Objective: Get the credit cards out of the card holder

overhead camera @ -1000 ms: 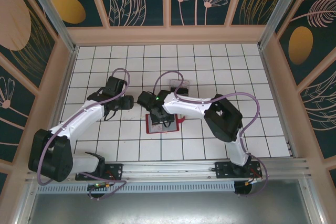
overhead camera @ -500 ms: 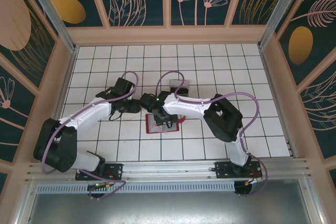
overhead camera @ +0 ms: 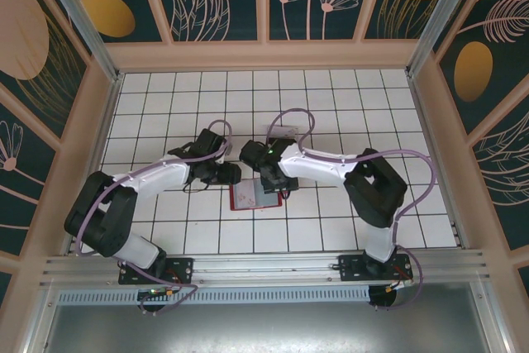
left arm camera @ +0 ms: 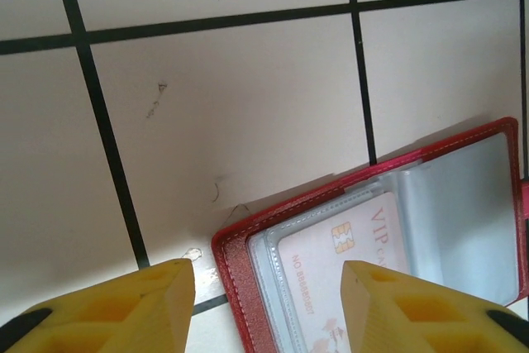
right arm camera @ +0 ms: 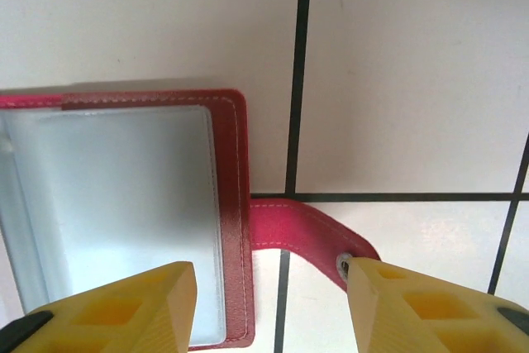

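Both spread, empty: left hand (left arm camera: 269, 287) should pinch the credit card (left arm camera: 326, 274) edge, right hand (right arm camera: 271, 283) pin the card holder (right arm camera: 237, 204).

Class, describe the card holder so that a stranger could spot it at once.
On the white tiled table, look to the middle. The card holder lies open there: a red wallet with a grey inside and a snap tab, unlike the clear box beyond it.

My left gripper (overhead camera: 235, 176) and right gripper (overhead camera: 267, 190) crowd the card holder (overhead camera: 250, 198) from both sides. A clear box (overhead camera: 283, 131) stands just behind. The bench (overhead camera: 273, 233) nearer me lies open.
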You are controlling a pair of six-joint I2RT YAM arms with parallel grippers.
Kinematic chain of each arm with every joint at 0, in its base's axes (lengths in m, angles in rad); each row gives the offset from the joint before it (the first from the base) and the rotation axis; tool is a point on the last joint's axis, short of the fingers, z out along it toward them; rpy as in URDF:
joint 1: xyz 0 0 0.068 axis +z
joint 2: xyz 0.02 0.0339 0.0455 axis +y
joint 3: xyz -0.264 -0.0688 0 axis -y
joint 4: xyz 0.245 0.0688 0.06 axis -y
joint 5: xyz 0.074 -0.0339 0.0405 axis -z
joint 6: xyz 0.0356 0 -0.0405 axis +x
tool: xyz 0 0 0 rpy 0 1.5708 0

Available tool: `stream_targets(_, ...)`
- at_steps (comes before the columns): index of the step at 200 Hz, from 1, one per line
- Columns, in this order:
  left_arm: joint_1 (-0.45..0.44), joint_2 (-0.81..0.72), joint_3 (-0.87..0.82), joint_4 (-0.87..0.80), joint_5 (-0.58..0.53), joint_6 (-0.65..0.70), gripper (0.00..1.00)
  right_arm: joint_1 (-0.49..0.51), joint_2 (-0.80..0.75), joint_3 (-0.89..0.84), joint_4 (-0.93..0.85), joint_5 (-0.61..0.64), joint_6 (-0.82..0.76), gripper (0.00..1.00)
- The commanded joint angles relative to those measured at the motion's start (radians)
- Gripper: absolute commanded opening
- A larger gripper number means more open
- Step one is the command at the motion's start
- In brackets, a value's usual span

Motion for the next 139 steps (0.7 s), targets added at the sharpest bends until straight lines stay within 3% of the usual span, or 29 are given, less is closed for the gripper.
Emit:
stream_targets(1,-0.008,0.003,-0.029,0.019,0.032,-0.037,0.49,-0.031,-0.073,-0.048,0.102,-0.067,-0.016,0.50)
stream_targets(53,-0.045,-0.017,-0.074,0.004,0.032,-0.083,0.48,-0.114,-0.151,-0.186,0.431,-0.439,-0.043,0.44)
stream_targets(139,-0.060,-0.033,-0.127,0.000,0.041,-0.099,0.43,-0.138,-0.050,-0.202,0.605,-0.656,-0.059,0.38)
